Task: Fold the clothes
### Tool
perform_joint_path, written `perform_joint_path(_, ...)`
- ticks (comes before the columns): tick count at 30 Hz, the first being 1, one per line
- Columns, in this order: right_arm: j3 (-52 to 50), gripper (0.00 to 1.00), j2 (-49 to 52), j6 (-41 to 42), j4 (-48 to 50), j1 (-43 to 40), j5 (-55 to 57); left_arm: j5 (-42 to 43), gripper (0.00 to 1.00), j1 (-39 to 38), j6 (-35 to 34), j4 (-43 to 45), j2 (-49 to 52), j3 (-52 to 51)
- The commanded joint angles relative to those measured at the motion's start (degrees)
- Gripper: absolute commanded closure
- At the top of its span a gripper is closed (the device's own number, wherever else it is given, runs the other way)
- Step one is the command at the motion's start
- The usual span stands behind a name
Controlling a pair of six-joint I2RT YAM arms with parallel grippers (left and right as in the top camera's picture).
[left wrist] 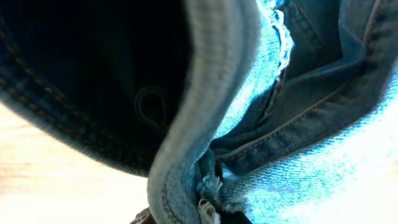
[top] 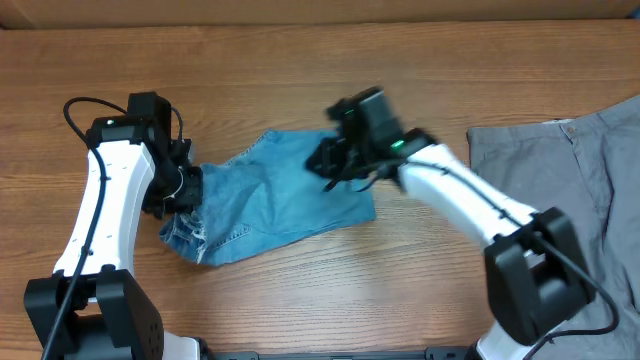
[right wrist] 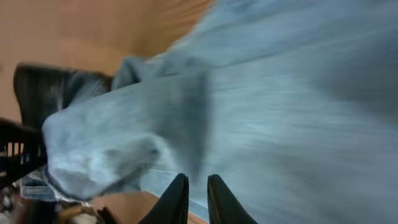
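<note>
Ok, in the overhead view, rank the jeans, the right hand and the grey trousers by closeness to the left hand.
1. jeans, right at the left hand.
2. right hand, mid-frame.
3. grey trousers, far right.

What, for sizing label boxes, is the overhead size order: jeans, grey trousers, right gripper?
1. grey trousers, though the frame cuts them off
2. jeans
3. right gripper

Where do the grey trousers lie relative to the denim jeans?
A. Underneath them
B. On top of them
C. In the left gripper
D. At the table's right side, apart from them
D: the grey trousers lie at the right, with bare table between them and the jeans.
</note>
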Motion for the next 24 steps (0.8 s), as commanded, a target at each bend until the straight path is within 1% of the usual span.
perform_joint_path(1,1.1,0.85,1.4,4.9,3.8,5.7,7.0,3.1,0.96,-0.2,-0.2,-3.4,0.1,4.0)
perform_joint_path(7,1.1,0.86,10.3,8.4,14.0,14.1,6.8,3.0,0.96,-0.2,-0.2,-9.4,0.1,10.4)
perform_joint_path(11,1.1,0.87,17.7,9.8,17.2,18.3,6.5,2.8,0.95,-0.2,-0.2,-9.7,0.1,10.6)
perform_joint_path(14,1.1,0.9,21.0,9.8,17.9,19.3,4.7,2.8,0.96,-0.2,-0.2,-10.7,0.1,10.6)
perform_joint_path(19,1.5,0.89,19.8,7.7,18.8,17.8,-1.6,1.8,0.96,-0.2,0.5,-11.7,0.1,10.6)
perform_joint_path(21,1.6,0.89,17.7,6.2,17.6,16.5,-4.5,0.3,0.96,-0.2,0.5,-12.0,0.1,10.6)
perform_joint_path(24,1.6,0.89,13.0,4.7,14.5,14.0,-4.7,0.0,0.96,-0.2,0.4,-11.9,0.1,10.6)
